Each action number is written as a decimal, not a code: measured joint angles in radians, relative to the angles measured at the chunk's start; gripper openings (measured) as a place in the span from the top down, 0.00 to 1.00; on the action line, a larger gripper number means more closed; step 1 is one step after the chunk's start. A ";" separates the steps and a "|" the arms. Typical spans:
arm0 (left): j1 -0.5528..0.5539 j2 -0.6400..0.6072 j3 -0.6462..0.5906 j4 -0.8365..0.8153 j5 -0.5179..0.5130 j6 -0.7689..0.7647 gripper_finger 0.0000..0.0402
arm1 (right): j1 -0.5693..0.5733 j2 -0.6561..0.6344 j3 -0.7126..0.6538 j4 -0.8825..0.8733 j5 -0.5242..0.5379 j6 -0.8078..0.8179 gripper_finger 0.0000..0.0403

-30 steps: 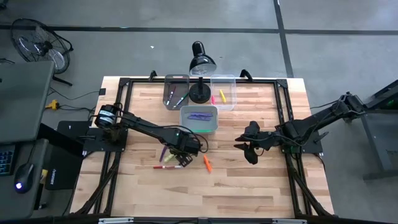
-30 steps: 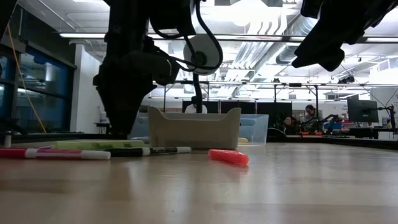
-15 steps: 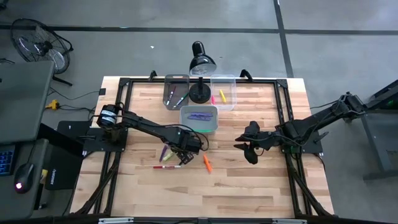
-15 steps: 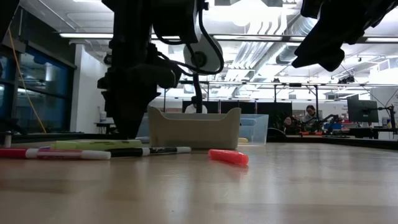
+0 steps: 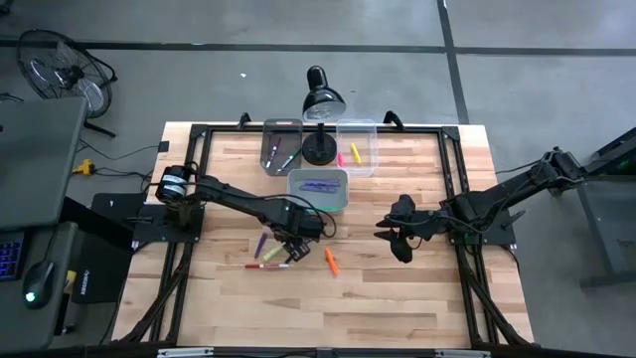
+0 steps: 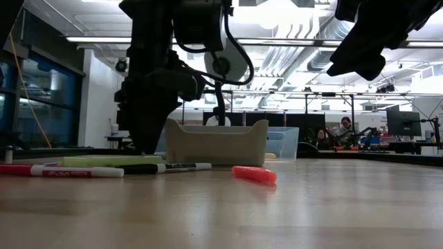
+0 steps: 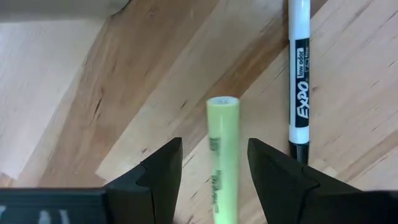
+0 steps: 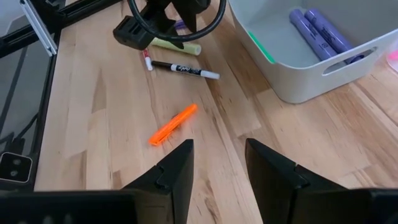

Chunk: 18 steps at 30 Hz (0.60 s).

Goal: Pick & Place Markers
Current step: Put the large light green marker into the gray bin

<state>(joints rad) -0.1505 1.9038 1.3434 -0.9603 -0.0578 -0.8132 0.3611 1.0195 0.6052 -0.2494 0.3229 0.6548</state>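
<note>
My left gripper (image 7: 211, 165) is down at the table, jaws apart around the yellow-green marker (image 7: 223, 155), not clamped. A white Expo marker (image 7: 298, 74) lies just beside. Farther right, the orange marker (image 8: 173, 124) sits alone; my right gripper (image 8: 219, 163) hovers apart, holding nothing.

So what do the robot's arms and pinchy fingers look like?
Both arms are black and thin, built from jointed links. The left arm has a silvery round motor near its base and a black cable looping by its wrist. Each gripper, left gripper and right gripper, has two chunky matte black fingers with angled, wedge-shaped tips. Pale markings show on them.
</note>
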 joint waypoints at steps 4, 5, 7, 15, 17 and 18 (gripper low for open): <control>0.000 0.000 0.000 0.001 0.026 0.010 0.56 | 0.000 0.000 0.000 -0.001 0.000 0.000 0.67; 0.000 0.000 0.000 0.001 0.025 0.016 0.56 | 0.000 0.000 0.000 -0.002 0.000 0.000 0.67; 0.000 0.000 -0.011 0.019 0.028 0.023 0.56 | 0.000 0.000 0.000 -0.001 0.000 0.000 0.67; 0.000 -0.007 -0.134 0.111 0.077 -0.024 0.56 | 0.000 0.000 0.000 -0.003 0.003 0.018 0.67; 0.000 -0.008 -0.149 0.118 0.088 -0.018 0.56 | 0.000 0.000 0.000 -0.005 0.003 0.019 0.67; 0.000 -0.008 -0.155 0.125 0.092 -0.008 0.56 | 0.000 0.000 0.000 -0.005 0.003 0.019 0.67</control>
<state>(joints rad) -0.1504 1.8961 1.1884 -0.8352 0.0340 -0.8208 0.3609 1.0199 0.6052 -0.2544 0.3264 0.6735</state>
